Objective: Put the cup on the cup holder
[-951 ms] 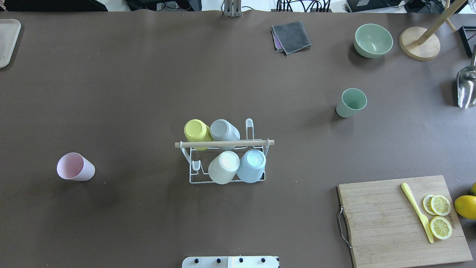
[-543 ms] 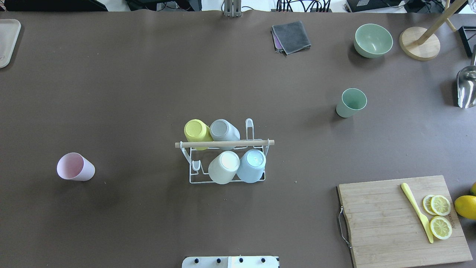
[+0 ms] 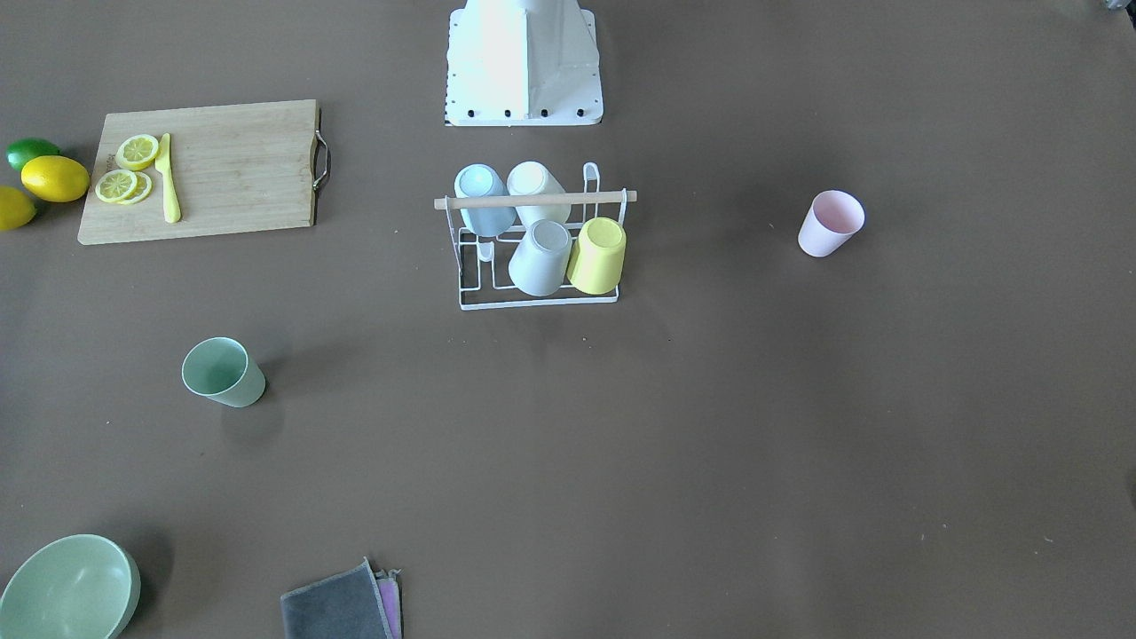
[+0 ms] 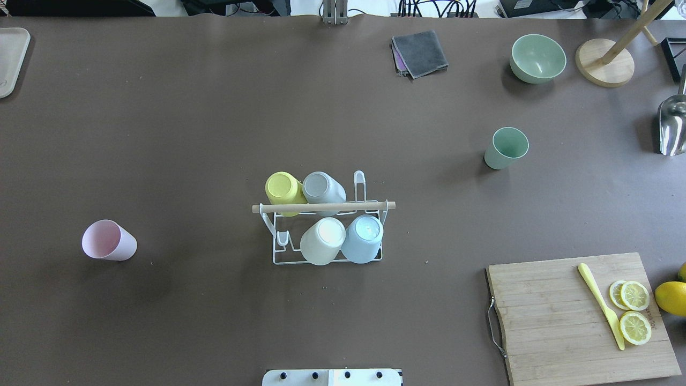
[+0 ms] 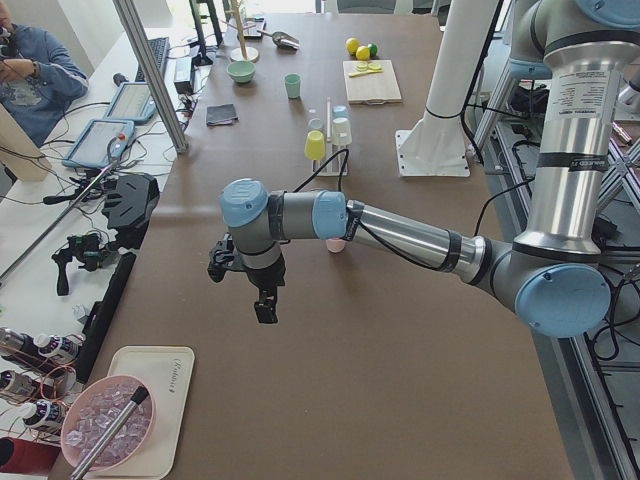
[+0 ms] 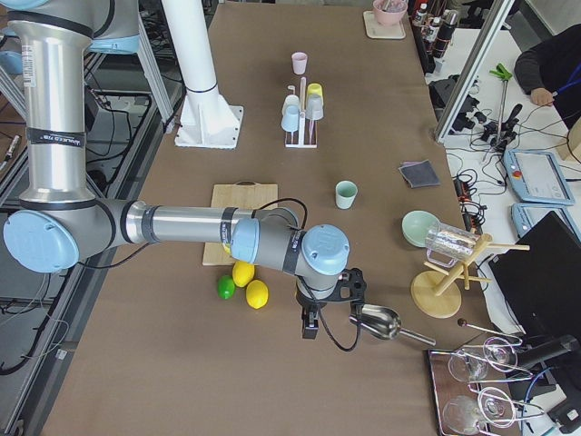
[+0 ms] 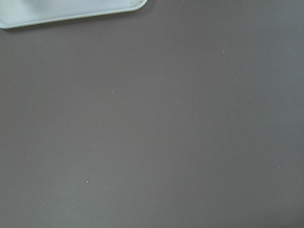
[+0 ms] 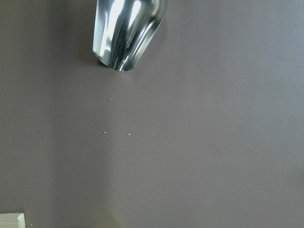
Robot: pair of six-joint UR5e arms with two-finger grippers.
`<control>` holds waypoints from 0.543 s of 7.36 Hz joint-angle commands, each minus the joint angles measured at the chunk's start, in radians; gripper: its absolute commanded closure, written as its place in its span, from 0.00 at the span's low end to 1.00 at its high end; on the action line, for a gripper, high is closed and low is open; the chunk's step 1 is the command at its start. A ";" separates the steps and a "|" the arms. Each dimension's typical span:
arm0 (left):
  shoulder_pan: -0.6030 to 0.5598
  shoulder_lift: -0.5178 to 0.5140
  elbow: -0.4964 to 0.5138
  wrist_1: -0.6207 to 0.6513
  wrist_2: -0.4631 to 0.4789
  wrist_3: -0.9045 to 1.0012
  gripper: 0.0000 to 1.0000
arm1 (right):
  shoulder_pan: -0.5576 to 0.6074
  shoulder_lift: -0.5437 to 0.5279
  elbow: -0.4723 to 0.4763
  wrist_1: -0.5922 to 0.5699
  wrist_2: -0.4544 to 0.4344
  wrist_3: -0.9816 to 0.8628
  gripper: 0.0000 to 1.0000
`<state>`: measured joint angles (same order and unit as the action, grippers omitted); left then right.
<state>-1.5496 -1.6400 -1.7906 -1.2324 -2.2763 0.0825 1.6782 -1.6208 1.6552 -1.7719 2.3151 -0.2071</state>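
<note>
The white wire cup holder (image 4: 328, 206) with a wooden dowel across its top stands mid-table and carries several upturned cups; it also shows in the front-facing view (image 3: 535, 201). A pink cup (image 4: 109, 240) stands open side up on the table to its left. A green cup (image 4: 506, 147) stands to the far right. My left gripper (image 5: 263, 305) hangs over bare table near the white tray, well apart from the pink cup. My right gripper (image 6: 309, 325) hangs beside the metal scoop. Both show only in the side views; the right one is open, but I cannot tell whether the left one is open or shut.
A cutting board (image 4: 557, 316) with lemon slices and a yellow knife lies at front right, with lemons beside it. A green bowl (image 4: 537, 58), grey cloth (image 4: 420, 52), wooden stand (image 4: 604, 61) and metal scoop (image 8: 126, 31) are at back right. A white tray (image 7: 71, 9) is at far left.
</note>
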 commanded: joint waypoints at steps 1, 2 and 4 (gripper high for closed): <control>0.002 -0.009 -0.009 -0.004 -0.003 -0.001 0.02 | 0.000 -0.001 0.000 0.000 0.003 0.000 0.00; 0.002 -0.009 -0.009 -0.005 -0.008 0.000 0.02 | 0.000 -0.001 0.000 0.000 0.003 0.000 0.00; 0.003 -0.008 -0.007 -0.009 -0.011 0.005 0.02 | 0.000 -0.002 -0.002 0.000 0.001 0.000 0.00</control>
<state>-1.5469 -1.6483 -1.7982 -1.2397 -2.2848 0.0844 1.6782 -1.6218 1.6542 -1.7717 2.3174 -0.2071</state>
